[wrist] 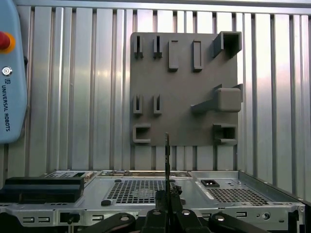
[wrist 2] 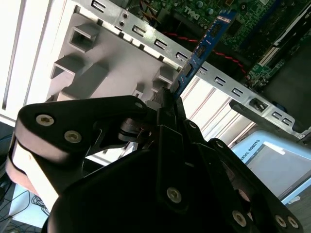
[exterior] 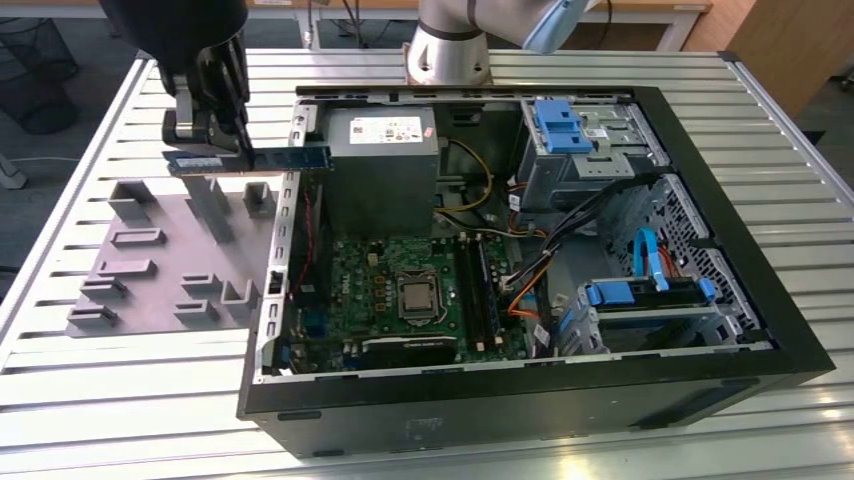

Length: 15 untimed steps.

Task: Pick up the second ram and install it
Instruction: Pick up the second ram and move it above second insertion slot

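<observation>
Carrying everything is a slatted metal worktop (exterior: 134, 400), and most of it is taken by a black computer case (exterior: 534, 400) lying on its side with the panel off. The robot arm's base (exterior: 447, 45) stands on the worktop just behind the case. Inside the case a green motherboard (exterior: 387, 270) lies flat on the side toward the exterior view's left, with a grey power supply (exterior: 380, 150) just behind it and long dark slots (exterior: 478, 285) along its right edge. Bundles of cable and blue drive brackets (exterior: 561, 125) occupy the case's other half. A grey fixture (exterior: 147, 270) with upright blocks lies on the worktop just beside the case, on the exterior view's left. The dark tool (exterior: 211, 145) hangs over the back of that fixture, close to the case wall, its fingers clamped on the second ram (exterior: 287, 158). The stick is held level and on edge, raised off the fixture; the tool grips it near its middle, and one end reaches over the case's rim near the power supply. In both wrist views the blue-green board (wrist 2: 206, 43) juts straight out from between the closed fingers (wrist 2: 163, 114), and in the first wrist view it shows as a thin edge-on line (wrist: 167, 160).
</observation>
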{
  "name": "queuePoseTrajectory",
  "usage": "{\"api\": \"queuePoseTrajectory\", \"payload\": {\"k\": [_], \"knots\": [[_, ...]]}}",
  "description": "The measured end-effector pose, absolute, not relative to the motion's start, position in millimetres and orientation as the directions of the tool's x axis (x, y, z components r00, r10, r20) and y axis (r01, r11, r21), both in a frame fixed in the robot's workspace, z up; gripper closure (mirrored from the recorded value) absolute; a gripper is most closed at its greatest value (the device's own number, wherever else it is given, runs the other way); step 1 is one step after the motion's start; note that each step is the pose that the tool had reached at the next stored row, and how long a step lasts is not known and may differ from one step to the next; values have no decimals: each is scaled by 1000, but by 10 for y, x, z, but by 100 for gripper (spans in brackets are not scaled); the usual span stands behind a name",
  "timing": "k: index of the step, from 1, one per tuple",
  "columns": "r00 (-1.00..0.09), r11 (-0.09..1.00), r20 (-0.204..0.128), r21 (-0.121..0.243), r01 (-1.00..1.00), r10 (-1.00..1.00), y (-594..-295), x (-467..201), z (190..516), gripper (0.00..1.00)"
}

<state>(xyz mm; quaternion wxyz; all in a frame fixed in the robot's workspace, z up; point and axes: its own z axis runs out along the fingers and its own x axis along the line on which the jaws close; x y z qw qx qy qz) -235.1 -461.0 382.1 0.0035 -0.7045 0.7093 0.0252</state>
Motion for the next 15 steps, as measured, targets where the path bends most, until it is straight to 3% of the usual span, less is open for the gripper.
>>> {"api": "queuePoseTrajectory", "payload": {"k": [15], "knots": [[-7,6,-40,31,-1000,-999,-4610,-2230,3821,86]]}}
